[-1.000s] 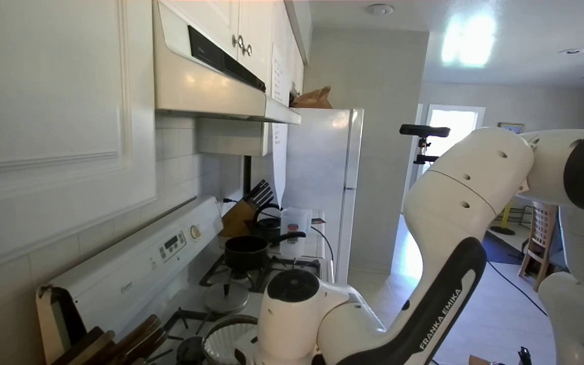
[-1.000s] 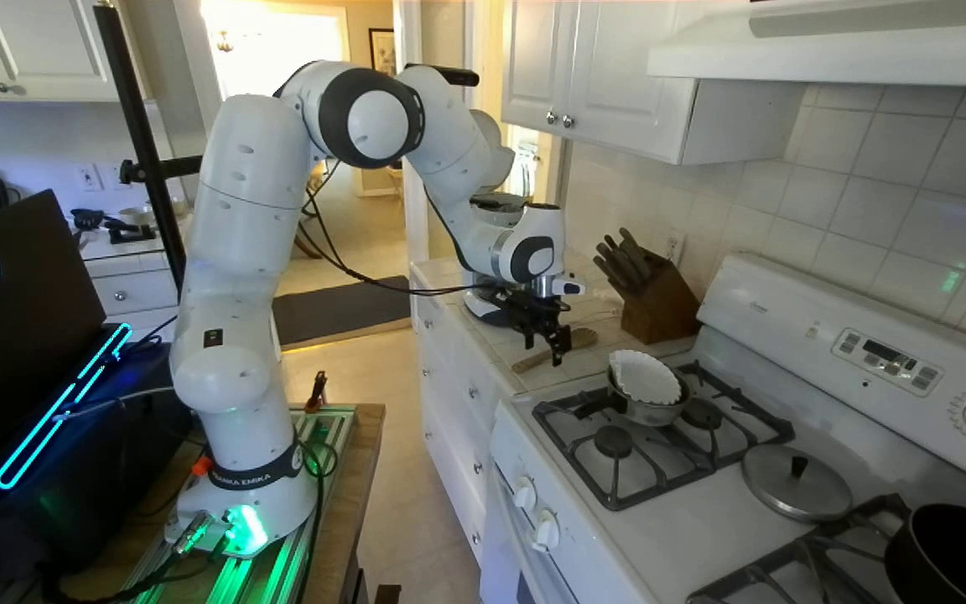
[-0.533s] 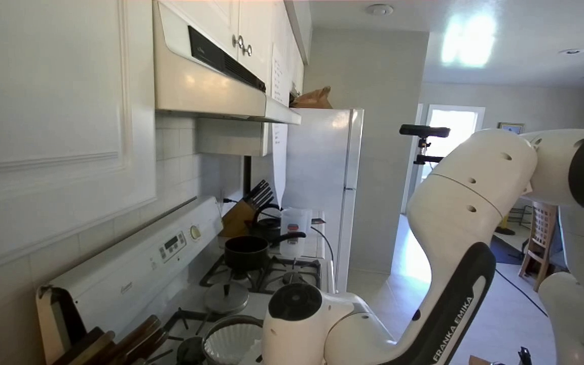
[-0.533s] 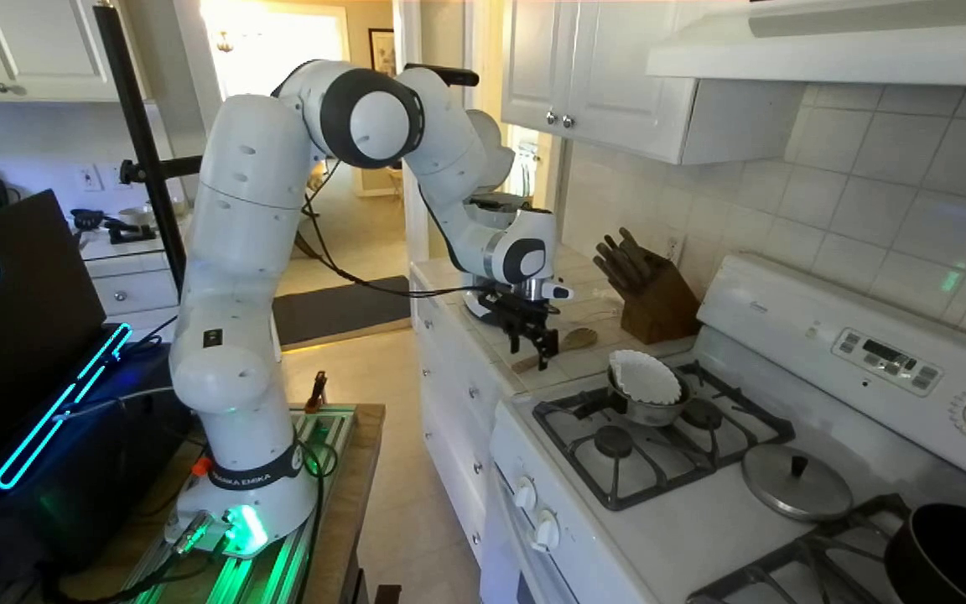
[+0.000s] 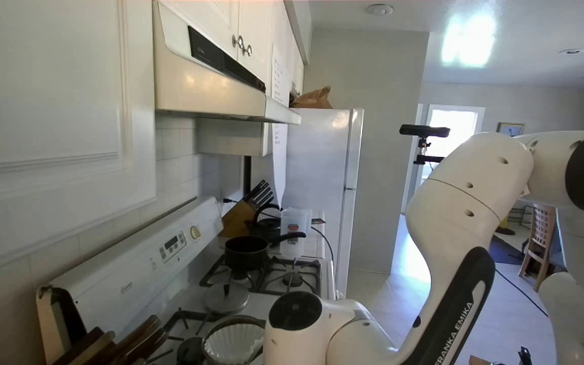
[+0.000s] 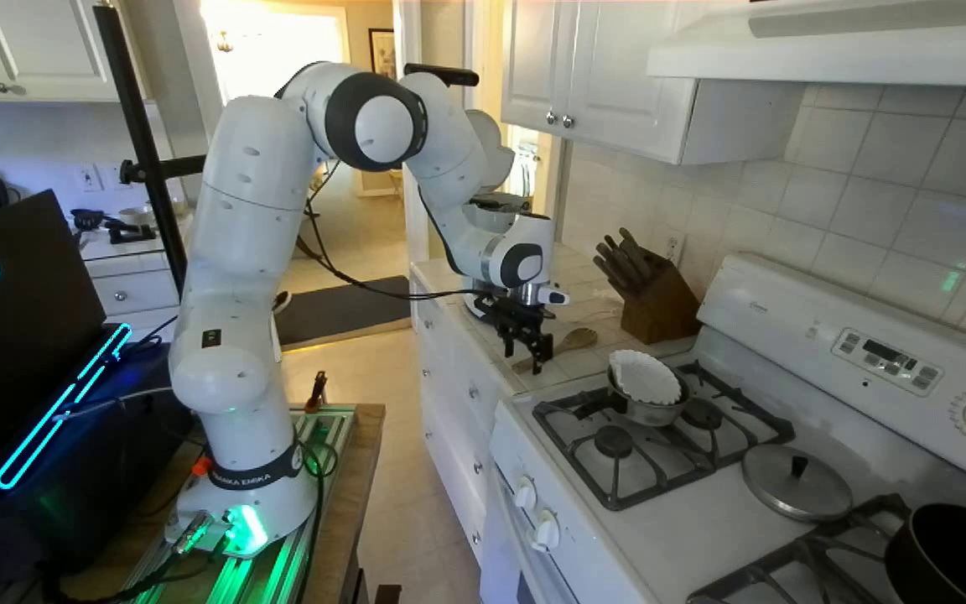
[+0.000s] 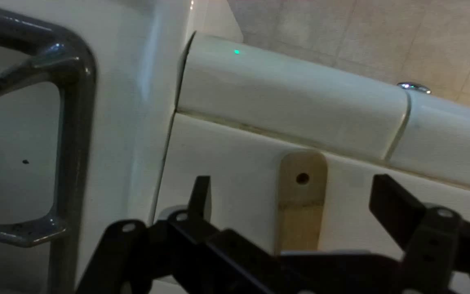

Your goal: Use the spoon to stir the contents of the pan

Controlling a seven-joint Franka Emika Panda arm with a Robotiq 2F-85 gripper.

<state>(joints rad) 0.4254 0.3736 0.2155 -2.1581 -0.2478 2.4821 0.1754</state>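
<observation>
Black claw (image 7: 291, 180), 2 fingers (image 7: 397, 207) wide apart, empty, over the wooden spoon (image 7: 301, 220); stove grate (image 7: 74, 159) and knife block (image 6: 659, 304) near.

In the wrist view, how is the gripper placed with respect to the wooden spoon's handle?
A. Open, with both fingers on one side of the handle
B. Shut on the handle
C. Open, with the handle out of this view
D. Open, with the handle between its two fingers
D: the wooden spoon's handle shows between the spread fingers of the gripper, with white tile on both sides.
</observation>
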